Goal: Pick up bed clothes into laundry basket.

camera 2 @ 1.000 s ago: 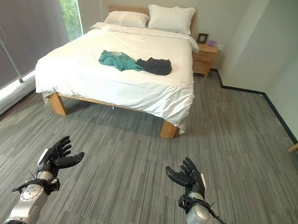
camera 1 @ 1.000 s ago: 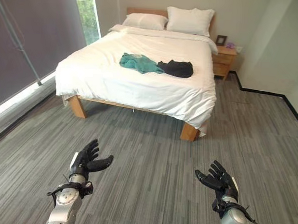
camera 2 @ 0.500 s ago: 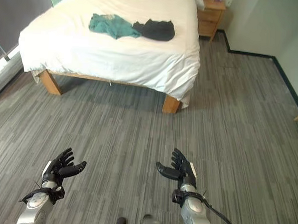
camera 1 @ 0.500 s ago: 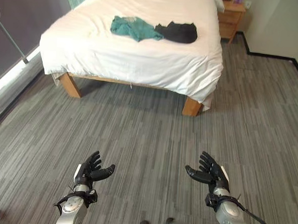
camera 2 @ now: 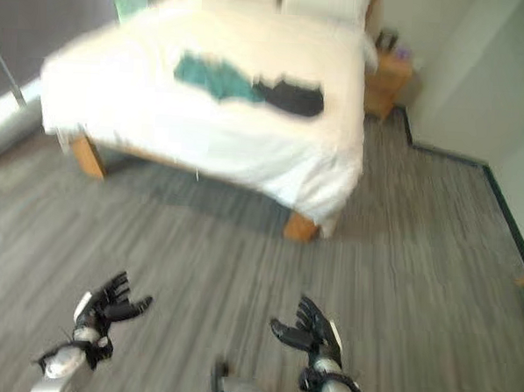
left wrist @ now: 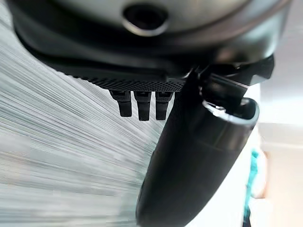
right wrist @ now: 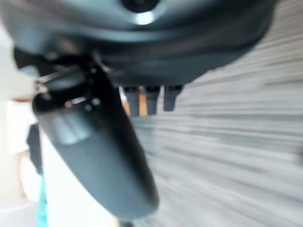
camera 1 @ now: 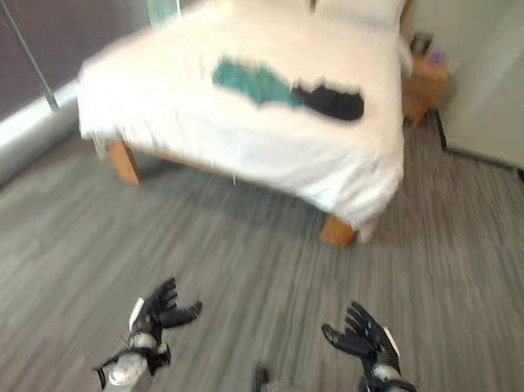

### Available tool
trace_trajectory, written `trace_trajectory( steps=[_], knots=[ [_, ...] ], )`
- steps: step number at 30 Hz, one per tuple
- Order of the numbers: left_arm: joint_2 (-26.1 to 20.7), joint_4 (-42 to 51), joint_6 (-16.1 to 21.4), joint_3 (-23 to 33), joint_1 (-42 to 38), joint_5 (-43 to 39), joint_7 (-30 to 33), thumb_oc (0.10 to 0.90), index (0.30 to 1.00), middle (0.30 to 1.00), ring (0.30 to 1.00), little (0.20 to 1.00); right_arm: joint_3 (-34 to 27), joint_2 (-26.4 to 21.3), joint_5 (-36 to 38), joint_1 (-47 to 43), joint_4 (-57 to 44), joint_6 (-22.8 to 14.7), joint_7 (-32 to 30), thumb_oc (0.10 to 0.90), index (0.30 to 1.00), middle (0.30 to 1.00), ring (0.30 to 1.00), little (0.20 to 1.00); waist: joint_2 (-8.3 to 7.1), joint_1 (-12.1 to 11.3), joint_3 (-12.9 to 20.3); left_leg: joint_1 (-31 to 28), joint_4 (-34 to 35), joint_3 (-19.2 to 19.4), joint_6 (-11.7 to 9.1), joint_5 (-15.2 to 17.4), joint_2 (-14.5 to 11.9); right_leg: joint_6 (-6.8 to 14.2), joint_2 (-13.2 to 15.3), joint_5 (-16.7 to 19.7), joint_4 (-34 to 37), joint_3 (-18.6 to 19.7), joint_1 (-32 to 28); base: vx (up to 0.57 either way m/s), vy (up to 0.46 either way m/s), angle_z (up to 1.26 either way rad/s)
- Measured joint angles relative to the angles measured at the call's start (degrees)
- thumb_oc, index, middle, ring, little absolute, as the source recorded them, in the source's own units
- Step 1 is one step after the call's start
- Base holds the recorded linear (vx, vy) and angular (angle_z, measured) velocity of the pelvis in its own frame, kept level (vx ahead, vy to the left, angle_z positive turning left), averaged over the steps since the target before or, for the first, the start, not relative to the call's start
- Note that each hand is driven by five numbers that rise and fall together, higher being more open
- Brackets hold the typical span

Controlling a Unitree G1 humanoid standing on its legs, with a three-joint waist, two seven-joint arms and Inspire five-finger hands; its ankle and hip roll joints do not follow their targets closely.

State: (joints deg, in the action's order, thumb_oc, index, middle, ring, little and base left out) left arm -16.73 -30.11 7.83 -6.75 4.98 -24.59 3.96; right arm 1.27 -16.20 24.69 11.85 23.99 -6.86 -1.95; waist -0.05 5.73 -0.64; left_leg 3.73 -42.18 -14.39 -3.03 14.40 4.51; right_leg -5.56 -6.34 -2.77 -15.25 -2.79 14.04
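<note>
Grey striped floor (camera 1: 242,248) under both hands. Left hand (camera 1: 159,309) fingers spread wide, empty. Right hand (camera 1: 360,335) same, spread, empty. Bed (camera 1: 248,134) well ahead of both; teal garment (camera 1: 255,81) left of black garment (camera 1: 337,102), touching. Nightstand (camera 1: 423,86) far right of bed.

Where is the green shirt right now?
The green garment lies on top of the white bed, toward the robot's left, touching the black garment beside it, far ahead of both hands.
</note>
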Motion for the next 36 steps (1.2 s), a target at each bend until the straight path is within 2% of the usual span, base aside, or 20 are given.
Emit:
trace_trajectory(
  steps=[1,4,5,6,8,10,12,14,17,18,19,21,23,25,27,30,31,32,33,36],
  knots=[
    [-0.09,1.42,0.06,0.29,-0.58,-0.13,-0.36,0.800,0.900,0.900,0.900,0.900,-0.02,-1.31,1.06,-1.68,-0.03,0.19,-0.32,0.800,0.900,0.900,0.900,0.900,0.39,-1.07,0.25,5.94,-10.95,2.29,4.31,-2.06,-1.00,-2.82,-1.39,-1.14,-0.10,1.23,-1.06,0.29,-0.189,-0.48],
    [-0.82,2.69,0.73,1.35,-2.68,-0.17,-0.26,0.800,0.900,0.900,0.900,0.900,-0.84,-1.47,2.47,-6.00,-0.41,-0.47,-2.28,0.800,0.900,0.900,0.900,0.900,-1.91,-4.20,-0.97,12.07,-13.00,2.17,5.15,-2.88,-1.47,-3.09,-2.21,-0.94,1.48,4.35,-5.50,0.51,-0.179,-0.62],
    [-2.18,4.22,0.82,2.37,-4.51,-0.15,0.07,0.800,0.900,0.900,0.900,0.900,-1.14,-2.37,2.70,-11.51,-1.96,-0.76,-3.90,0.800,0.900,0.900,0.900,0.900,-5.54,-5.14,-2.90,19.06,-6.15,0.98,3.91,-3.79,-0.37,-1.93,-1.28,-1.61,7.63,6.67,-12.85,0.60,-0.086,-0.50],
    [-1.96,4.18,1.11,2.53,-5.07,-0.17,0.49,0.800,0.900,0.900,0.900,0.900,-1.32,-2.51,2.90,-12.80,-2.47,-1.95,-4.14,0.800,0.900,0.900,0.900,0.900,-6.78,-5.88,-3.56,20.06,-0.08,1.07,2.78,-5.21,1.14,-1.47,-0.69,-1.93,8.19,7.48,-14.81,0.65,-0.058,-0.61],
    [-2.18,4.13,0.86,2.56,-4.20,-0.09,0.30,0.800,0.900,0.900,0.900,0.900,0.45,-3.68,2.92,-15.30,-2.98,-2.43,-4.61,0.800,0.900,0.900,0.900,0.900,-6.90,-7.80,-3.59,21.36,12.42,2.10,2.04,-6.65,2.89,2.36,-0.45,-4.20,11.56,9.72,-19.43,0.61,-0.055,-0.76],
    [-1.79,6.49,0.96,2.79,0.31,-0.04,0.23,0.800,0.900,0.900,0.900,0.900,5.59,-6.70,1.78,-20.60,-2.44,-2.81,-3.48,0.800,0.900,0.900,0.900,0.900,-3.30,-12.55,-3.61,18.46,34.98,-0.80,4.75,-13.57,7.55,3.08,-2.72,-4.98,13.73,16.82,-27.70,0.75,-0.056,-1.66],
    [-1.75,6.34,0.96,4.37,2.38,-0.04,0.22,0.800,0.900,0.900,0.900,0.900,9.55,-6.77,1.10,-20.69,-2.21,-2.08,-2.79,0.800,0.900,0.900,0.900,0.900,-1.54,-15.07,-2.47,14.90,39.74,1.79,5.65,-13.86,7.14,3.76,-4.73,-5.40,13.77,20.30,-33.11,0.60,-0.004,-1.21],
    [-2.59,6.78,0.80,8.68,2.33,-0.01,0.30,0.800,0.900,0.900,0.900,0.900,11.05,-3.34,0.07,-20.27,-2.82,-0.96,-0.68,0.800,0.900,0.900,0.900,0.900,-5.61,-16.81,-2.43,14.23,33.47,8.21,8.86,-20.84,7.80,6.04,-4.08,-6.64,9.20,21.25,-35.33,0.61,0.052,-0.56],
    [-2.16,7.83,0.76,9.52,1.62,-0.02,0.75,0.800,0.900,0.900,0.900,0.900,10.35,-3.03,-1.82,-20.46,-3.02,-0.22,0.59,0.800,0.900,0.900,0.900,0.900,-5.56,-18.27,-2.81,8.86,33.48,7.76,13.89,-17.53,8.27,10.19,-0.53,-11.08,-2.96,18.34,-31.01,0.39,0.030,-0.25],
    [-2.25,8.21,0.77,9.77,1.51,-0.01,0.81,0.800,0.900,0.900,0.900,0.900,10.58,-3.03,-2.26,-20.84,-3.14,-0.21,0.60,0.800,0.900,0.900,0.900,0.900,-4.56,-18.27,-2.94,6.13,35.30,7.75,14.35,-17.00,7.94,13.59,1.11,-11.32,-11.52,16.58,-27.05,0.28,0.001,-0.28],
    [-2.00,8.92,1.12,10.70,-0.14,-0.07,0.95,0.800,0.900,0.900,0.900,0.900,10.20,-3.21,-2.78,-20.74,-4.36,0.02,0.56,0.800,0.900,0.900,0.900,0.900,-3.47,-18.11,-3.84,2.29,37.05,7.37,12.81,-16.89,7.47,21.97,2.61,-8.30,-30.34,14.61,-17.97,0.25,0.041,0.14],
    [-1.56,8.70,1.40,10.74,-4.59,-0.17,1.64,0.800,0.900,0.900,0.900,0.900,8.42,-3.25,-2.99,-19.95,-5.77,0.07,0.45,0.800,0.900,0.900,0.900,0.900,-1.79,-15.97,-5.83,-2.36,38.22,3.87,12.16,-15.94,6.76,20.46,2.55,-6.85,-41.73,13.93,-8.55,0.29,0.070,0.63],
    [-2.54,8.55,1.58,8.85,-8.46,-0.05,1.93,0.800,0.900,0.900,0.900,0.900,7.26,-3.26,-3.10,-19.89,-7.30,0.06,0.42,0.800,0.900,0.900,0.900,0.900,-0.61,-13.80,-7.69,-6.08,38.65,-0.79,11.20,-14.30,5.67,14.83,3.48,-8.02,-43.53,12.25,0.14,0.34,-0.026,0.97],
    [-2.87,8.80,1.78,7.27,-11.27,-0.02,1.60,0.800,0.900,0.900,0.900,0.900,7.57,-4.42,-3.18,-20.09,-7.21,0.22,0.59,0.800,0.900,0.900,0.900,0.900,0.40,-11.12,-8.27,-9.37,39.30,-4.21,10.72,-13.97,4.98,10.78,7.72,-7.73,-33.04,10.88,5.71,0.35,-0.132,1.02],
    [-2.13,8.61,2.08,6.61,-13.52,-0.26,1.53,0.800,0.900,0.900,0.900,0.900,8.48,-8.91,-3.29,-20.43,-7.17,0.44,1.88,0.800,0.900,0.900,0.900,0.900,1.06,-10.31,-8.21,-11.86,39.81,-8.68,8.40,-12.05,3.59,12.04,7.89,-6.18,-16.24,14.04,5.85,0.33,-0.180,0.90],
    [-2.82,7.41,2.39,4.23,-15.81,-1.12,1.81,0.800,0.900,0.900,0.900,0.900,8.20,-16.01,-4.37,-20.46,-7.34,0.56,2.75,0.800,0.900,0.900,0.900,0.900,-0.24,-8.11,-8.09,-14.98,40.93,-13.20,6.10,-10.61,1.44,12.42,5.42,4.60,12.50,17.66,-0.88,0.18,-0.183,1.26],
    [-3.25,7.04,2.42,2.81,-16.43,-1.10,1.93,0.800,0.900,0.900,0.900,0.900,8.12,-17.97,-4.61,-20.26,-7.37,0.55,2.76,0.800,0.900,0.900,0.900,0.900,-1.60,-7.43,-8.00,-15.39,40.15,-14.08,5.16,-9.75,2.53,12.07,6.31,8.37,17.38,16.95,-2.78,0.02,-0.112,1.55],
    [-3.85,7.10,2.40,1.91,-16.68,-1.11,1.05,0.800,0.900,0.900,0.900,0.900,6.83,-19.57,-4.84,-19.64,-7.36,0.82,2.91,0.800,0.900,0.900,0.900,0.900,-5.13,-7.25,-7.58,-15.93,38.14,-14.21,2.80,-8.20,5.50,7.69,8.48,17.30,16.91,15.86,-4.07,0.14,-0.192,1.00],
    [-1.31,7.64,2.96,1.78,-14.56,-1.24,0.32,0.800,0.900,0.900,0.900,0.900,3.69,-20.80,-5.33,-21.25,-6.79,1.92,2.30,0.800,0.900,0.900,0.900,0.900,-3.45,-8.63,-7.10,-12.08,32.06,-13.32,2.75,-2.87,4.38,6.34,6.77,17.56,16.55,15.71,-4.38,0.14,-0.182,0.76],
    [-0.84,11.20,2.97,1.80,-9.78,-2.13,-2.18,0.800,0.900,0.900,0.900,0.900,2.92,-27.11,-5.23,-25.55,-6.82,2.53,4.01,0.800,0.900,0.900,0.900,0.900,-3.87,-8.91,-7.36,-7.28,34.84,-13.05,2.23,-1.97,2.63,6.37,6.21,15.27,20.36,14.10,-7.57,0.12,-0.172,0.39]
  ],
)
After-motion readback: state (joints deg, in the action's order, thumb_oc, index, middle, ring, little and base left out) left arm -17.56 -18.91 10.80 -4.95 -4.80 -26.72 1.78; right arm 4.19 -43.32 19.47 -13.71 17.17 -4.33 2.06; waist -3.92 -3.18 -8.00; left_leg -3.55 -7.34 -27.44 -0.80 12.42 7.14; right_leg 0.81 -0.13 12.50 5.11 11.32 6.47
